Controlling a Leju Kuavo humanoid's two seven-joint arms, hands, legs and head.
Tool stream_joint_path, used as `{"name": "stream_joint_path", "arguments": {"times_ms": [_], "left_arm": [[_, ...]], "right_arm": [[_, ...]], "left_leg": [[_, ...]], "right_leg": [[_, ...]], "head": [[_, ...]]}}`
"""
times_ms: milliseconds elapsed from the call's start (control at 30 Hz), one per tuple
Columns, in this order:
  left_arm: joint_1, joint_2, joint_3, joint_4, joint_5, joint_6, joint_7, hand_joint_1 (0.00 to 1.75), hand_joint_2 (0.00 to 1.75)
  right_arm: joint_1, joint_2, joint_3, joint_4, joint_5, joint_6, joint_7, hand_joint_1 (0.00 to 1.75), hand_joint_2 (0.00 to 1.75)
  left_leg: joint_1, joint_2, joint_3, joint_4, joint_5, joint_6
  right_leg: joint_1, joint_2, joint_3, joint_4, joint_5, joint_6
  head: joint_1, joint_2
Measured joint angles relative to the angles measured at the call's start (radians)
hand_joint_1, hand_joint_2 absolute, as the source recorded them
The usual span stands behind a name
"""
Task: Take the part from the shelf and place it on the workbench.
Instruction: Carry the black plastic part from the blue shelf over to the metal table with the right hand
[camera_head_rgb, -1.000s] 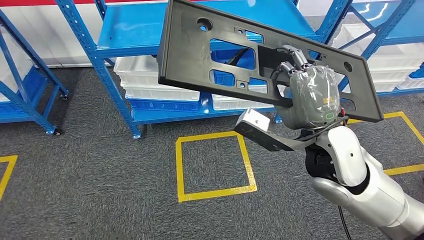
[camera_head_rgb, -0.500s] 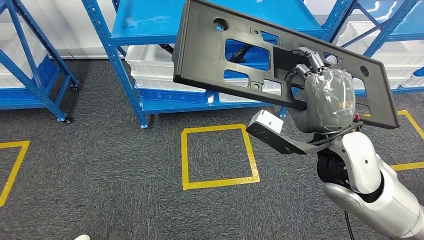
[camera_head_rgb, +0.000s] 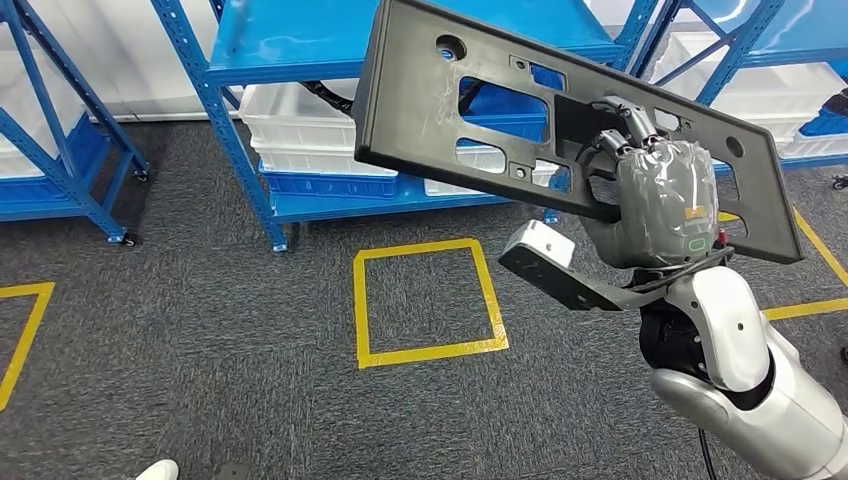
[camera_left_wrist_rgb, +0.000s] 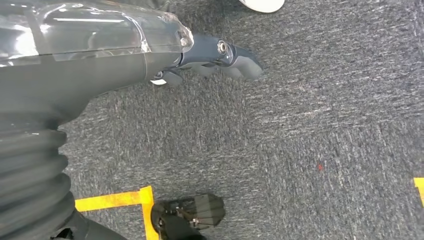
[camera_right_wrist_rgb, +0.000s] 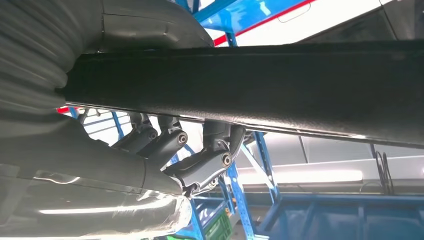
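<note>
Up in front of the blue shelf, my right hand is holding the part. It is a long, flat, dark plate with holes cut in it. My fingers go into the opening near its middle and curl round the edge, so the hand is clamped tight on it. From the right wrist camera I see the same grip from close by: the fingers hooked under the thick dark edge of the part.

What matters most for my next move is how the part sits in my hand. Its long side runs left to right, tipped so the left end is higher. About half of it sticks out to the left of my hand, far past my wrist, and hangs in the air over the grey carpet, above the yellow tape square. I think that long end will swing wide when I turn, so I must keep it away from the shelf posts.

My left hand hangs down by the floor, far from the part. Its fingers look a bit curled with nothing in them, but I cannot tell for sure how they are set.

I cannot see the workbench, so I think the carrying step is not done yet.
</note>
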Motion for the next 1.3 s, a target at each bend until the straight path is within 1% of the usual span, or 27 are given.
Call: {"name": "stream_joint_path", "arguments": {"times_ms": [67, 133, 167, 233, 267, 300, 333, 433, 533, 600, 667, 733, 800, 867, 900, 933, 967, 1000, 1033, 1067, 1100, 1133, 1167, 1200, 1233, 1267, 1300], "left_arm": [[0.0, 0.0, 0.0, 0.0, 0.0, 0.0, 0.0, 0.0, 1.75], [-0.001, 0.0, 0.0, 0.0, 0.0, 0.0, -0.001, 0.0, 1.75], [-0.001, 0.0, 0.0, 0.0, 0.0, 0.0, -0.001, 0.0, 1.75], [-0.001, 0.0, 0.0, 0.0, 0.0, 0.0, -0.002, 0.0, 1.75], [0.0, 0.0, 0.0, 0.0, 0.0, -0.001, -0.003, 0.0, 1.75], [0.001, 0.0, 0.0, 0.0, 0.0, -0.001, -0.003, 0.0, 1.75], [0.001, 0.0, 0.0, 0.0, 0.0, -0.001, -0.003, 0.0, 1.75], [0.002, 0.0, 0.0, 0.0, -0.001, -0.001, -0.003, 0.0, 1.75], [0.002, 0.0, 0.0, 0.0, -0.001, -0.001, -0.004, 0.0, 1.75], [0.001, 0.0, 0.001, 0.0, -0.002, -0.001, -0.004, 0.0, 1.75], [0.001, -0.001, 0.001, 0.0, -0.003, -0.001, -0.005, 0.0, 1.75], [0.001, -0.001, 0.002, 0.0, -0.003, -0.001, -0.006, 0.0, 1.75], [0.001, -0.001, 0.005, 0.0, -0.003, -0.001, -0.007, 0.0, 1.75], [0.001, -0.002, 0.008, 0.0, -0.004, -0.001, -0.007, 0.0, 1.75], [0.002, -0.002, 0.008, 0.0, -0.004, -0.002, -0.007, 0.0, 1.75], [0.002, -0.003, 0.008, 0.0, -0.005, -0.002, -0.007, 0.0, 1.75], [0.002, -0.003, 0.008, 0.0, -0.006, -0.002, -0.007, 0.0, 1.75], [0.001, -0.002, 0.009, 0.0, -0.006, -0.002, -0.007, 0.0, 1.75], [0.001, -0.002, 0.009, 0.0, -0.006, -0.002, -0.007, 0.0, 1.75], [0.001, -0.001, 0.009, 0.0, -0.006, -0.002, -0.007, 0.0, 1.75], [0.001, 0.0, 0.009, 0.0, -0.006, -0.002, -0.007, 0.0, 1.75], [0.002, 0.0, 0.009, 0.0, -0.006, -0.002, -0.007, 0.0, 1.75], [0.002, 0.0, 0.009, 0.0, -0.007, -0.002, -0.007, 0.0, 1.75], [0.001, 0.0, 0.009, 0.0, -0.007, -0.002, -0.007, 0.0, 1.75], [0.0, 0.0, 0.009, 0.0, -0.007, -0.002, -0.007, 0.0, 1.75], [0.0, 0.001, 0.009, 0.0, -0.007, -0.002, -0.007, 0.0, 1.75], [0.0, 0.001, 0.009, 0.0, -0.007, -0.002, -0.007, 0.0, 1.75]], "right_arm": [[0.003, -0.003, -0.007, -0.004, 0.0, 0.001, 0.0, 1.75, 1.75], [0.007, -0.007, -0.015, -0.007, -0.003, 0.002, 0.0, 1.75, 1.75], [0.008, -0.009, -0.021, -0.008, -0.005, 0.003, 0.0, 1.75, 1.75], [0.015, -0.011, -0.027, -0.01, -0.016, 0.005, 0.0, 1.75, 1.75], [0.021, -0.011, -0.029, -0.01, -0.024, 0.006, 0.0, 1.75, 1.75], [0.027, -0.011, -0.031, -0.01, -0.033, 0.006, 0.0, 1.75, 1.75], [0.033, -0.011, -0.034, -0.01, -0.042, 0.006, 0.0, 1.75, 1.75], [0.039, -0.012, -0.045, -0.01, -0.058, 0.007, 0.0, 1.75, 1.75], [0.04, -0.012, -0.049, -0.011, -0.062, 0.007, 0.0, 1.75, 1.75], [0.04, -0.013, -0.056, -0.013, -0.068, 0.007, 0.0, 1.75, 1.75], [0.046, -0.015, -0.069, -0.015, -0.076, 0.01, 0.0, 1.75, 1.75], [0.054, -0.017, -0.083, -0.018, -0.076, 0.012, 0.0, 1.75, 1.75], [0.06, -0.019, -0.094, -0.021, -0.072, 0.011, 0.0, 1.75, 1.75], [0.069, -0.019, -0.102, -0.023, -0.072, 0.009, 0.0, 1.75, 1.75], [0.074, -0.019, -0.104, -0.023, -0.072, 0.009, 0.0, 1.75, 1.75], [0.079, -0.019, -0.107, -0.023, -0.073, 0.008, 0.0, 1.75, 1.75], [0.083, -0.019, -0.111, -0.023, -0.073, 0.008, 0.0, 1.75, 1.75], [0.085, -0.019, -0.116, -0.024, -0.073, 0.008, 0.0, 1.75, 1.75], [0.085, -0.019, -0.121, -0.024, -0.073, 0.007, 0.0, 1.75, 1.75], [0.086, -0.019, -0.125, -0.025, -0.073, 0.007, 0.0, 1.75, 1.75], [0.087, -0.02, -0.127, -0.026, -0.073, 0.007, 0.0, 1.75, 1.75], [0.088, -0.02, -0.128, -0.027, -0.073, 0.006, 0.0, 1.75, 1.75], [0.09, -0.021, -0.13, -0.028, -0.074, 0.006, 0.0, 1.75, 1.75], [0.091, -0.023, -0.133, -0.029, -0.074, 0.006, 0.0, 1.75, 1.75], [0.092, -0.024, -0.136, -0.029, -0.074, 0.006, 0.0, 1.75, 1.75], [0.091, -0.025, -0.14, -0.029, -0.074, 0.006, 0.0, 1.75, 1.75], [0.091, -0.026, -0.144, -0.029, -0.074, 0.006, 0.0, 1.75, 1.75]], "left_leg": [[-0.002, -0.001, -0.002, -0.008, 0.003, 0.012], [0.0, 0.0, -0.006, -0.014, 0.011, 0.027], [0.002, 0.0, -0.009, -0.017, 0.016, 0.034], [0.001, 0.001, -0.018, -0.017, 0.023, 0.041], [-0.001, 0.001, -0.023, -0.017, 0.026, 0.042], [-0.002, 0.001, -0.026, -0.017, 0.029, 0.042], [-0.003, 0.001, -0.029, -0.016, 0.032, 0.041], [-0.005, 0.001, -0.03, -0.016, 0.035, 0.039], [-0.005, 0.001, -0.029, -0.016, 0.035, 0.038], [-0.008, 0.002, -0.032, -0.015, 0.037, 0.034], [-0.009, 0.011, -0.038, -0.014, 0.041, 0.023], [-0.008, 0.016, -0.049, 0.002, 0.028, 0.01], [-0.006, 0.008, -0.086, 0.088, -0.028, 0.003], [-0.006, 0.0, -0.146, 0.222, -0.091, -0.001], [-0.006, -0.001, -0.165, 0.265, -0.101, -0.002], [-0.006, -0.003, -0.168, 0.273, -0.093, -0.001], [-0.006, -0.008, -0.151, 0.241, -0.066, 0.001], [-0.005, -0.023, -0.118, 0.178, -0.029, 0.004], [-0.003, -0.054, -0.082, 0.109, 0.0, 0.008], [-0.001, -0.079, -0.052, 0.05, 0.02, 0.011], [0.0, -0.099, -0.034, 0.014, 0.027, 0.014], [0.0, -0.105, -0.026, -0.001, 0.025, 0.016], [-0.002, -0.092, -0.024, -0.007, 0.025, 0.019], [-0.003, -0.078, -0.022, -0.012, 0.028, 0.024], [-0.003, -0.062, -0.02, -0.018, 0.031, 0.029], [-0.001, -0.046, -0.018, -0.024, 0.034, 0.034], [0.0, -0.028, -0.017, -0.028, 0.036, 0.037]], "right_leg": [[-0.001, 0.0, -0.004, 0.002, 0.004, 0.012], [-0.003, 0.001, -0.016, 0.024, -0.014, 0.023], [-0.004, 0.003, -0.032, 0.061, -0.041, 0.028], [-0.006, 0.005, -0.085, 0.192, -0.116, 0.036], [-0.008, 0.005, -0.109, 0.255, -0.143, 0.038], [-0.009, 0.005, -0.12, 0.291, -0.152, 0.038], [-0.009, 0.006, -0.113, 0.287, -0.141, 0.037], [-0.01, 0.006, -0.05, 0.176, -0.073, 0.032], [-0.01, 0.006, -0.023, 0.122, -0.047, 0.03], [-0.008, 0.005, 0.013, 0.046, -0.029, 0.025], [-0.003, 0.01, 0.03, -0.003, -0.024, 0.014], [-0.003, 0.017, 0.028, -0.015, -0.016, -0.002], [-0.005, 0.025, 0.028, -0.022, -0.007, -0.012], [-0.003, 0.034, 0.024, -0.021, -0.005, -0.016], [-0.002, 0.041, 0.023, -0.019, -0.005, -0.016], [-0.002, 0.048, 0.022, -0.017, -0.004, -0.016], [-0.001, 0.056, 0.021, -0.015, -0.005, -0.016], [-0.002, 0.065, 0.021, -0.012, -0.005, -0.015], [-0.002, 0.072, 0.02, -0.009, -0.007, -0.012], [-0.003, 0.081, 0.016, -0.005, -0.008, -0.008], [-0.005, 0.09, 0.012, -0.002, -0.008, -0.002], [-0.008, 0.102, 0.007, -0.001, -0.007, 0.005], [-0.011, 0.115, 0.002, -0.001, -0.004, 0.013], [-0.014, 0.12, -0.001, -0.001, -0.004, 0.019], [-0.014, 0.108, -0.007, 0.006, -0.009, 0.023], [-0.013, 0.086, -0.02, 0.031, -0.026, 0.027], [-0.013, 0.058, -0.041, 0.076, -0.054, 0.031]], "head": [[0.002, 0.0], [0.005, 0.0], [0.007, 0.0], [0.013, 0.0], [0.015, 0.0], [0.017, 0.0], [0.02, 0.0], [0.025, 0.0], [0.026, 0.0], [0.028, 0.0], [0.028, 0.0], [0.025, 0.0], [0.017, 0.0], [0.008, 0.0], [0.006, 0.0], [0.004, 0.0], [0.004, 0.0], [0.003, 0.0], [0.003, 0.0], [0.003, 0.0], [0.003, 0.0], [0.004, 0.0], [0.004, 0.0], [0.004, 0.0], [0.005, 0.0], [0.007, 0.0], [0.01, 0.0]]}}
